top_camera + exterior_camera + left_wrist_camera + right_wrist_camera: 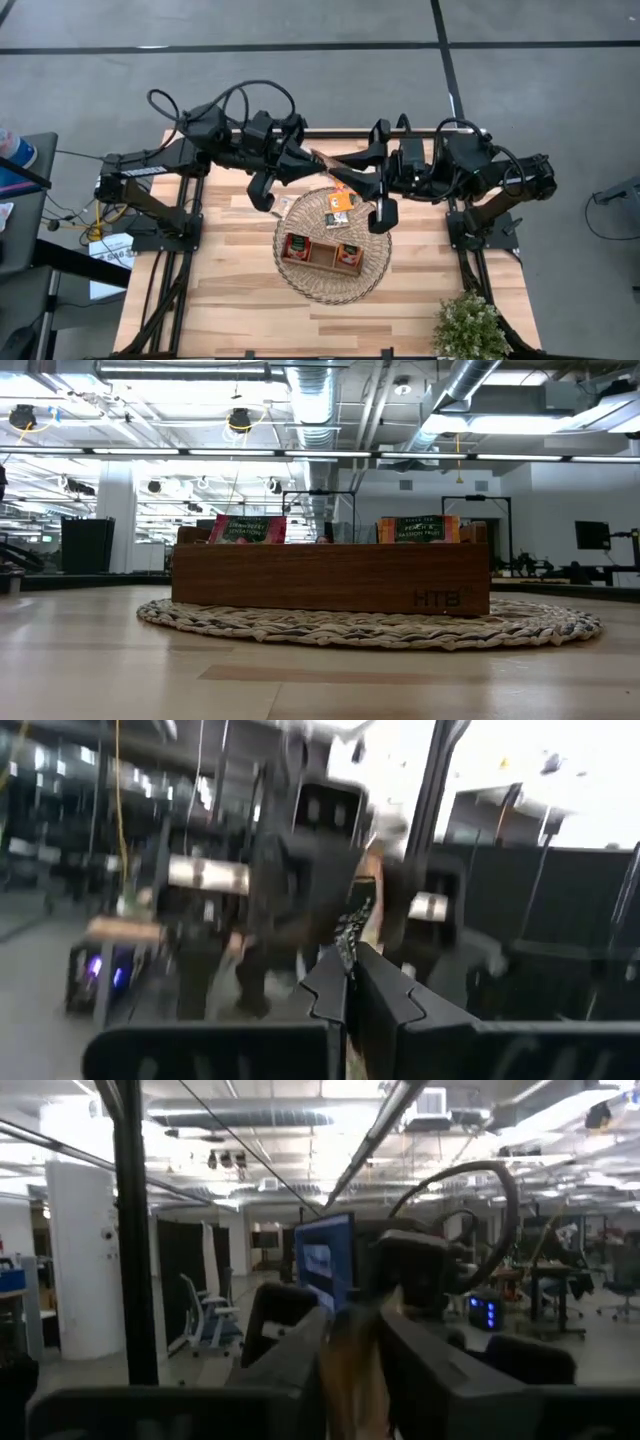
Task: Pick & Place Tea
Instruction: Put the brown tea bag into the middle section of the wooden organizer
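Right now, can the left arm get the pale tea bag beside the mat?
Probably not yet. The left gripper is shut on a tea bag, tip to tip with the right gripper. The pale tea bag lies uncovered nearby, so the way looks free otherwise.

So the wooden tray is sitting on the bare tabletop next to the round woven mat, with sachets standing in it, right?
Not quite. The wooden tray sits on top of the round woven mat, not beside it; the high view shows it centred there. Tea sachets do stand in it.

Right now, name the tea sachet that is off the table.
The brownish sachet pinched aloft in the left gripper, between the two arms; the rest sit down at the basket.
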Tool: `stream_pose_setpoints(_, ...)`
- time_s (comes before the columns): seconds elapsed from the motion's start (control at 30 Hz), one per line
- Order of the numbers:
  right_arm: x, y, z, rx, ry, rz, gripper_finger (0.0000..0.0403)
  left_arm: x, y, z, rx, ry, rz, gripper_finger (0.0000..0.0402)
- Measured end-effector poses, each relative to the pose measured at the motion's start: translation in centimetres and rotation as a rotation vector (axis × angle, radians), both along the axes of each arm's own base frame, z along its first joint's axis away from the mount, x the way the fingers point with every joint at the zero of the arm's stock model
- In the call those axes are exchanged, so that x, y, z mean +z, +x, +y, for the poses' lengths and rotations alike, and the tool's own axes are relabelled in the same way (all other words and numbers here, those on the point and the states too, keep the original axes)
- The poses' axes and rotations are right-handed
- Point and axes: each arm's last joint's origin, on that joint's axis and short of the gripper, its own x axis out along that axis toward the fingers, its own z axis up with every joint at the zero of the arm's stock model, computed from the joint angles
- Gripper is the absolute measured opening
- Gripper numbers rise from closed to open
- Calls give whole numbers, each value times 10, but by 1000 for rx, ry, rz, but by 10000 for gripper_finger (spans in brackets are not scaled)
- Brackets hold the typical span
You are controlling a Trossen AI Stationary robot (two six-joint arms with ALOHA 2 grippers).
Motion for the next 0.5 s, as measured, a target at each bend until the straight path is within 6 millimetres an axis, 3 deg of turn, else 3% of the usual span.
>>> stream_pose_setpoints(0.27,-3,-4,-2,-6,18,61,170,-12,-24,2,30,81,236,0)
stream_pose_setpoints(0.5,-11,-16,-5,12,78,209,205,-40,-41,5,36,127,563,0)
